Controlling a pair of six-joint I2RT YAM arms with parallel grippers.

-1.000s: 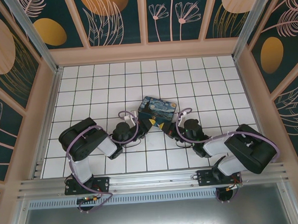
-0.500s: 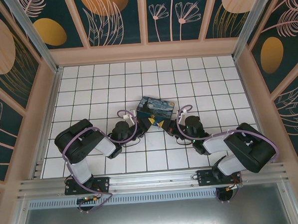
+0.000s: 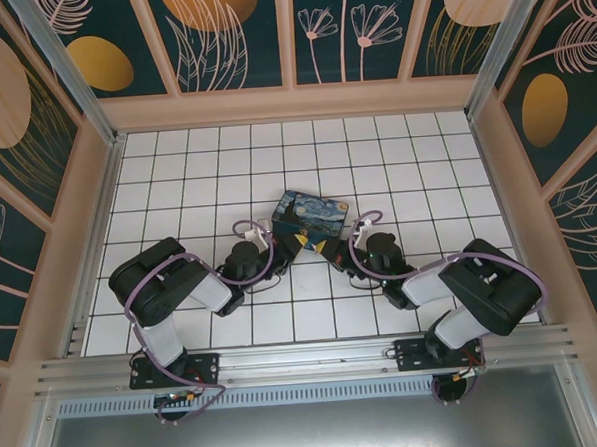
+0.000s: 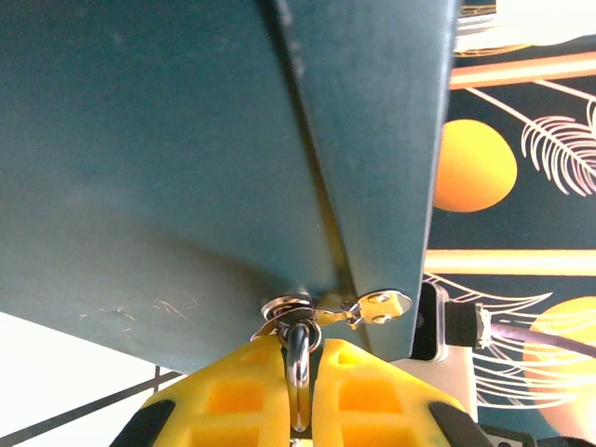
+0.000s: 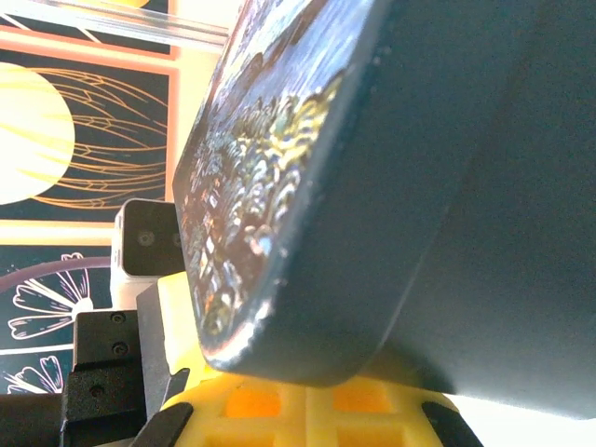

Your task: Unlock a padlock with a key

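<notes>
My left gripper [image 4: 298, 352] is shut on the silvery curved shackle of the padlock [image 4: 297, 377], which hangs through a metal ring on the front of the dark blue painted box [image 4: 186, 140]. The lock's body is hidden between the yellow fingers [image 4: 233, 396]. A small silvery hasp plate [image 4: 380, 304] sits beside the ring. My right gripper [image 5: 303, 389] is shut, its yellow tips just in front of the box's near side. The key is hidden. From above, the left gripper [image 3: 283, 246] and right gripper [image 3: 337, 251] meet at the box's [image 3: 316, 211] near edge.
The white tiled floor [image 3: 225, 157] stretches open behind and beside the box. Wooden-framed walls with painted panels [image 3: 302, 93] close in three sides. A metal rail [image 3: 306, 358] runs along the near edge by both arm bases.
The right arm's elbow has swung left and its gripper has barely moved. The left arm shifted slightly left. Both grippers stayed shut.
</notes>
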